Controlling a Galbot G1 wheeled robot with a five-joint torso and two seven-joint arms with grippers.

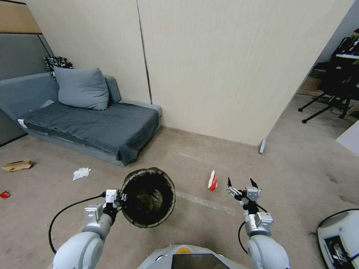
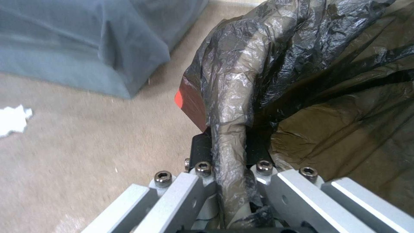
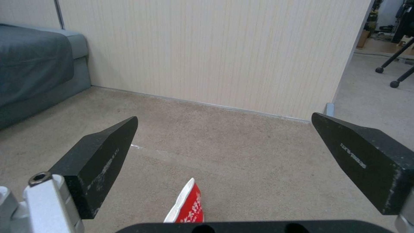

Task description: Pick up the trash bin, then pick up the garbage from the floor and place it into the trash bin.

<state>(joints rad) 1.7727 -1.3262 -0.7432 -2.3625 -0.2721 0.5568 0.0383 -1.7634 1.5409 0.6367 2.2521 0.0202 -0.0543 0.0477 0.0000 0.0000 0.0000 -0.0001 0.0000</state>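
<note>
Sofa beyond held trash bin

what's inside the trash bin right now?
The trash bin, held at its rim by the left gripper, shows its crinkly black bag liner and a dim crumpled shape at the bottom; the dark interior hides what that is.

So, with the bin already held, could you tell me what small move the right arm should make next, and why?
Probably lower the right pincer forward and down over the red-and-white cup. Its jaws are open and empty, and the cup lies on the carpet just ahead of them and slightly toward the left side. The left pincer is clamped on the trash bin rim, so a drop-off is ready.
</note>
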